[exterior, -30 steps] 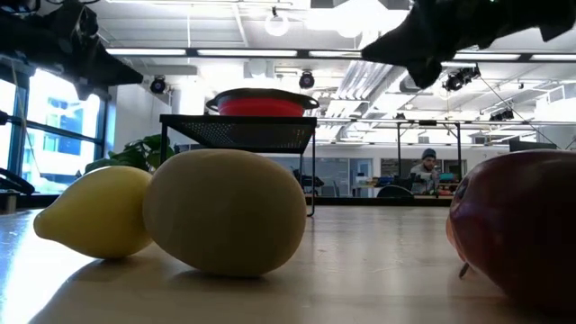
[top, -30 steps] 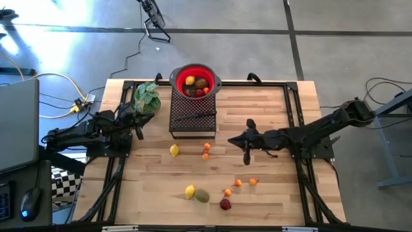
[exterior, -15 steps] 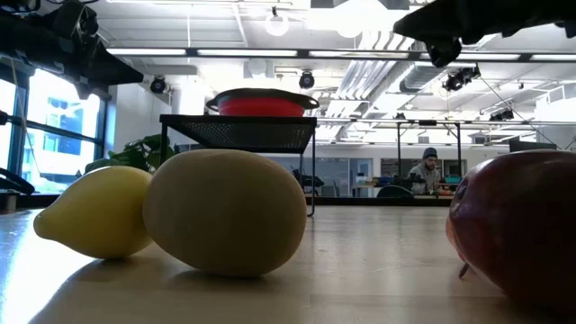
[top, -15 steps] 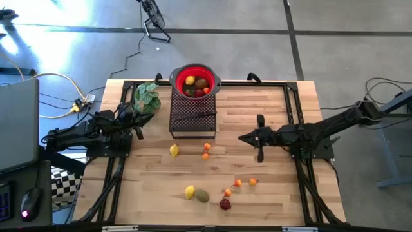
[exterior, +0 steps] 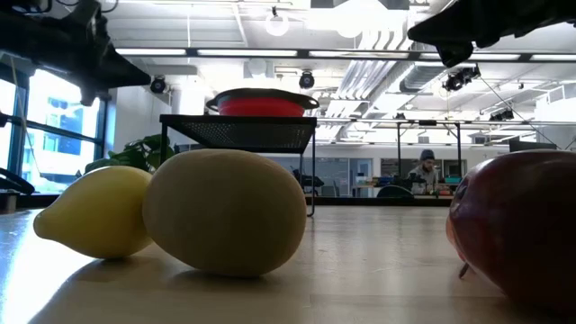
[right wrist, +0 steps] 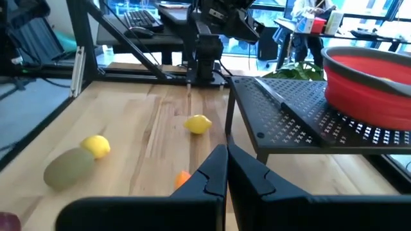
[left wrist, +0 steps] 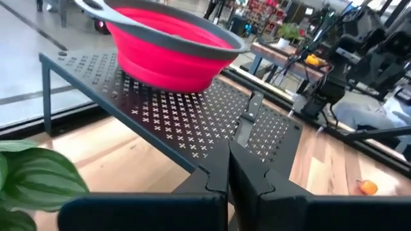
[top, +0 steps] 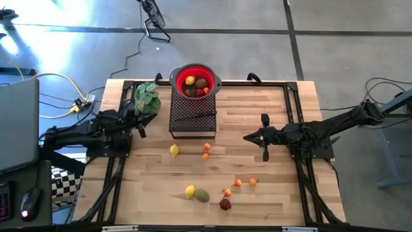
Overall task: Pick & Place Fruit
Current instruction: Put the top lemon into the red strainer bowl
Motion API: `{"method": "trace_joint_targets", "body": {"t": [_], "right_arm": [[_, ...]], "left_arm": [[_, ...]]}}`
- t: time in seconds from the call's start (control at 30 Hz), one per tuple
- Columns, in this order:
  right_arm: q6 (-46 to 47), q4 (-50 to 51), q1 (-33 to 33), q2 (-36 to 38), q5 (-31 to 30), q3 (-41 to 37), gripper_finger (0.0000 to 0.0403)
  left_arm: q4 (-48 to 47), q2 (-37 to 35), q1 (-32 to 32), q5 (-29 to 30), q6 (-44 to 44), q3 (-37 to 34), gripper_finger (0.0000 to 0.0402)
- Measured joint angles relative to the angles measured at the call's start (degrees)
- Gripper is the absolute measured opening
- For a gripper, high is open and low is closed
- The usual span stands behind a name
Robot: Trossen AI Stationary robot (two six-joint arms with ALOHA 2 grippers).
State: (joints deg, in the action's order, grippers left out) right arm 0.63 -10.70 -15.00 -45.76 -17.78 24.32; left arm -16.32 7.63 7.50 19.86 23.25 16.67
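Both Grippers Shut and Empty Above the Table

Plainly, the right gripper hangs over the right half of the wooden table with its fingers pressed together and nothing between them. The left gripper sits at the table's left edge, just beside the green leafy plant, its fingers also closed on nothing.

Between the two arms stands a black perforated rack, a black-handled knife lying on it. At its far end a red bowl holds several fruits. Loose fruit lies on the boards in front of the rack: a lemon, two tiny orange ones near it, and nearer the front edge a second lemon touching an olive-green fruit, three small orange fruits and a dark red one.
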Motion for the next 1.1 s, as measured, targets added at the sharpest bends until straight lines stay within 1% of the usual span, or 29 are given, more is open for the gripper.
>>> {"method": "trace_joint_targets", "body": {"t": [0.1, 0.2, 0.27, 0.37, 0.43, 0.53, 0.63, 0.77, 0.83, 0.9, 1.0, 1.1], "right_arm": [[2.14, -0.08, 0.0, 0.0, -0.05, 0.0, 0.0003], [2.57, -0.16, 0.0, 0.0, -0.47, 0.0, 0.0003], [2.57, -0.17, 0.01, 0.0, -1.07, 0.0, 0.0003], [2.57, -0.21, 0.02, 0.0, -3.35, 0.0, 0.0003], [2.55, -0.3, 0.02, 0.0, -4.27, 0.0, 0.0003], [2.36, -1.02, 0.01, 0.0, -5.71, 0.0, 0.0003], [2.23, -1.81, 0.02, -0.02, -6.79, 0.0, 0.0003], [2.2, -1.99, 0.02, -0.02, -6.8, 0.0, 0.0003], [2.42, -2.01, 0.0, -0.02, -6.78, 0.0, 0.0003], [2.5, -1.98, 0.02, -0.02, -6.78, 0.0, 0.0003], [2.53, -1.98, 0.01, -0.02, -6.78, 0.0, 0.0003], [2.53, -1.98, 0.02, -0.02, -6.78, 0.0, 0.0003]], "left_arm": [[4.12, 4.64, -0.01, -0.53, -0.9, 0.0, 0.0], [7.13, 9.5, -0.01, -3.09, -1.64, 0.0, 0.0], [8.0, 12.39, -0.02, -4.67, 0.17, 0.0, 0.0], [7.85, 16.12, -0.07, -7.88, 5.34, 0.0, 0.0], [8.29, 18.74, -1.19, -10.13, 7.04, 0.0, 0.0], [10.08, 22.08, -4.95, -10.38, 7.23, 0.74, 0.0], [10.3, 24.86, -9.99, -6.88, 7.18, 4.01, 0.0], [9.66, 28.43, -17.6, 0.71, 5.15, 9.29, 0.0], [7.43, 30.19, -21.3, 5.1, 4.59, 12.44, 0.0], [3.54, 32.36, -24.89, 10.0, 5.68, 15.7, 0.0], [-4.46, 36.4, -29.63, 16.23, 9.82, 20.99, 0.0], [-12.76, 40.81, -33.31, 18.58, 13.94, 26.36, 0.0]]}}
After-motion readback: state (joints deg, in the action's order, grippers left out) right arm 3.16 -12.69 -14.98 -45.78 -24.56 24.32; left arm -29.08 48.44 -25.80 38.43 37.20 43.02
